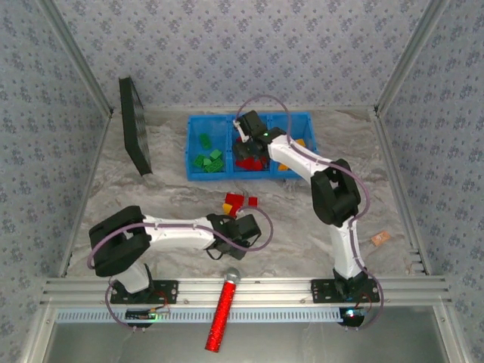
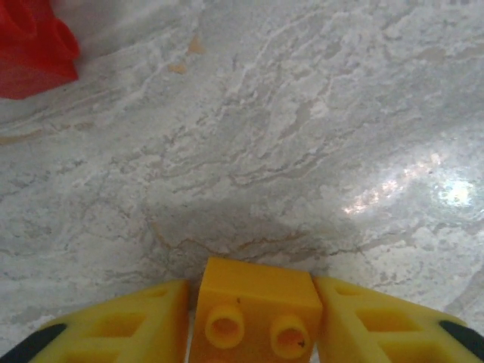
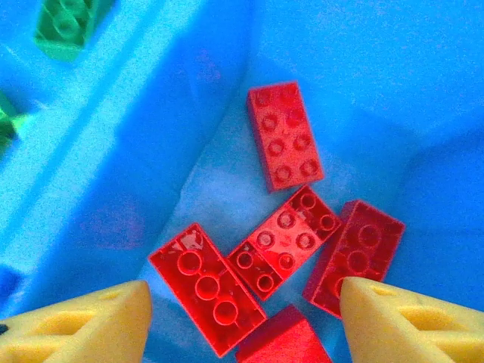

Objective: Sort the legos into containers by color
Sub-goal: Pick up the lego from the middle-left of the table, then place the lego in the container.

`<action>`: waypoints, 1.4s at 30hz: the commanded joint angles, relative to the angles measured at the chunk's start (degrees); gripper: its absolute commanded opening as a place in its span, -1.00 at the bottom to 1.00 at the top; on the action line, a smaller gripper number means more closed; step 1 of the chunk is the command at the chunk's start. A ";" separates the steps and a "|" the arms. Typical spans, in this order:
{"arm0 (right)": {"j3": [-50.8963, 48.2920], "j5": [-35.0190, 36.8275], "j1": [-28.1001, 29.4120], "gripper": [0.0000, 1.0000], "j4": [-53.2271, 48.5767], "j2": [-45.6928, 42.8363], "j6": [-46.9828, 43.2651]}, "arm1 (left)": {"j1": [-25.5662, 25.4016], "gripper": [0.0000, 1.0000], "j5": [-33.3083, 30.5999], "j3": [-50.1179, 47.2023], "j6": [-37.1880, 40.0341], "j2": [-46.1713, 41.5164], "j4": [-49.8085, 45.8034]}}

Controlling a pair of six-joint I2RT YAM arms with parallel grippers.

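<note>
In the left wrist view a yellow lego (image 2: 257, 302) with two studs sits on the marble table, and my left gripper (image 2: 253, 321) is closing on it, one finger at each side. A red lego (image 2: 34, 45) lies ahead at the far left. From above, my left gripper (image 1: 240, 227) is just below a small cluster of red and yellow legos (image 1: 236, 203). My right gripper (image 1: 246, 134) hangs open over the middle container of the blue tray (image 1: 219, 116). Several red legos (image 3: 283, 242) lie below its empty fingers (image 3: 386, 318). Green legos (image 1: 208, 159) fill the left container, orange ones (image 1: 293, 149) the right.
A flat black panel (image 1: 134, 125) leans at the back left. A long red glittery cylinder (image 1: 222, 314) lies across the front rail between the arm bases. A small tan scrap (image 1: 380, 238) sits near the right edge.
</note>
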 commanded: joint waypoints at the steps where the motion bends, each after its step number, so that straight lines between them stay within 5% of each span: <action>1: -0.92 -1.16 -0.81 0.40 -0.71 -5.75 -0.82 | -0.49 -0.21 4.03 1.34 -0.13 2.94 2.85; 13: -18.65 -1.79 -8.01 0.53 3.29 -22.49 8.22 | -0.06 -0.33 1.44 18.16 9.15 4.54 -3.20; 22: -32.77 -0.01 -14.70 0.62 1.54 -40.12 13.56 | 6.77 -0.34 -3.18 38.41 20.22 12.43 0.36; 35: -51.10 -8.01 -27.53 0.78 -9.00 -61.17 18.43 | 14.16 -0.34 -1.84 66.61 20.21 32.84 -0.96; 42: -55.68 -9.21 -29.83 0.82 -15.75 -68.66 18.22 | 15.98 -0.35 0.05 76.10 17.37 41.24 -0.58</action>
